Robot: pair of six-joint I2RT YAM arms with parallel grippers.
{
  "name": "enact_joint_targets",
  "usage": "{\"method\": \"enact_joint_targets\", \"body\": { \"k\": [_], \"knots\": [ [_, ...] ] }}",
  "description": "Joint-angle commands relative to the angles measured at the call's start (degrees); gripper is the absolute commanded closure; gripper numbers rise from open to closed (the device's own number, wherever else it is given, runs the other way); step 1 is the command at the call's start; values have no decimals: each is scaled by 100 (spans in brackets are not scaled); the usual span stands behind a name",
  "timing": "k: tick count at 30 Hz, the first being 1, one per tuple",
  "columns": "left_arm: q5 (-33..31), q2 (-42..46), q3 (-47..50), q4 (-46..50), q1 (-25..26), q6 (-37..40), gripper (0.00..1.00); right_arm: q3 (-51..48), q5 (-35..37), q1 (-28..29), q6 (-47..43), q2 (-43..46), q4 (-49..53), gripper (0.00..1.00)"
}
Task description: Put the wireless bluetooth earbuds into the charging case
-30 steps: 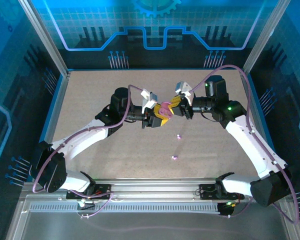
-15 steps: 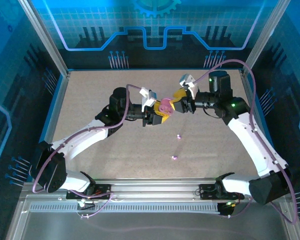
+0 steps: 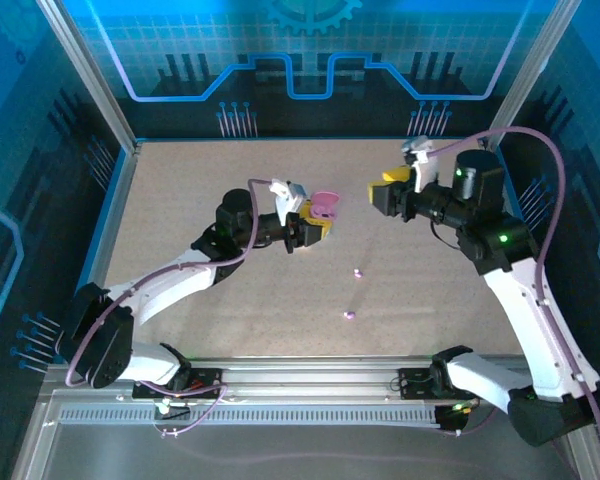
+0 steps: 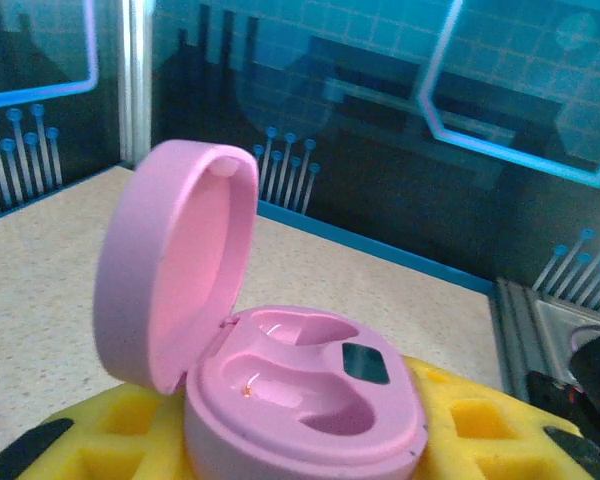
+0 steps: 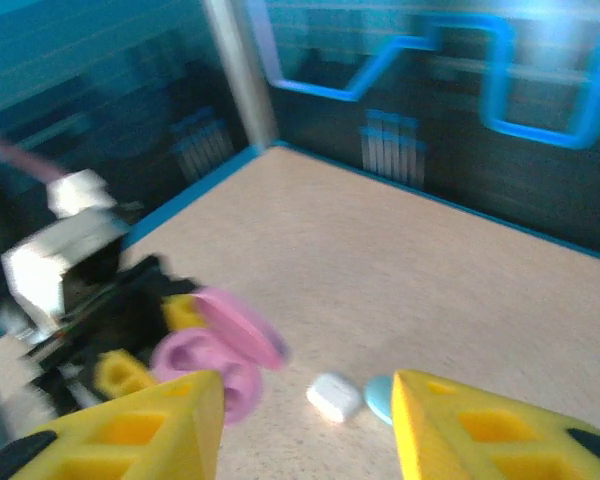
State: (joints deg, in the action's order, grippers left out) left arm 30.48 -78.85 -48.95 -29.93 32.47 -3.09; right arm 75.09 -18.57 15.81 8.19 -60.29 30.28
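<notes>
Left gripper point(image 3: 318, 222) holds the open pink charging case point(image 3: 325, 205) above the table point(image 3: 200, 180); the right gripper point(image 3: 390, 190) hangs apart from it with nothing held.

The left wrist view shows the case clamped between two yellow fingers point(image 4: 480, 432), its lid tilted up on the left and its two moulded wells facing up. The right gripper's yellow fingers point(image 5: 130, 430) stand parted, with bare table showing in the gap. Two pinkish-purple earbuds lie loose on the table nearer the arm bases, well apart from both grippers: one earbud point(image 3: 357, 272) below the case, the other earbud point(image 3: 349, 314) a little closer to the bases. From the right wrist, a small white bit point(image 5: 334, 397) and a light blue bit point(image 5: 380, 398) lie side by side on the table, blurred.
</notes>
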Motion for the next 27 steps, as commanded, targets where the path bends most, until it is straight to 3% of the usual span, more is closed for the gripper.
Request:
{"method": "enact_joint_targets", "body": {
  "k": [1, 5, 10, 18, 23, 27],
  "knots": [
    [-619, 325, 198, -646, -22, -47, 71, -572, 1197, -343, 1361, -85, 722, 53],
    [-716, 441, 293, -745, -32, -2, 71, -1417, 528, -580, 2085, -436, 830, 54],
    [-693, 493, 299, -751, -46, 24, 71, -1833, -100, -342, 2135, -1405, 909, 60],
    [-737, 663, 376, -666, -35, 98, 71, -1994, 364, 877, 2132, -2432, 1059, 63],
    [-866, 815, 451, -625, -44, 209, 71, -2556, 691, 1312, 3157, -2254, 1088, 59],
    [-938, 871, 515, -617, -40, 278, 71, -3163, 484, 1526, 3911, -1921, 785, 58]
  ]
}}
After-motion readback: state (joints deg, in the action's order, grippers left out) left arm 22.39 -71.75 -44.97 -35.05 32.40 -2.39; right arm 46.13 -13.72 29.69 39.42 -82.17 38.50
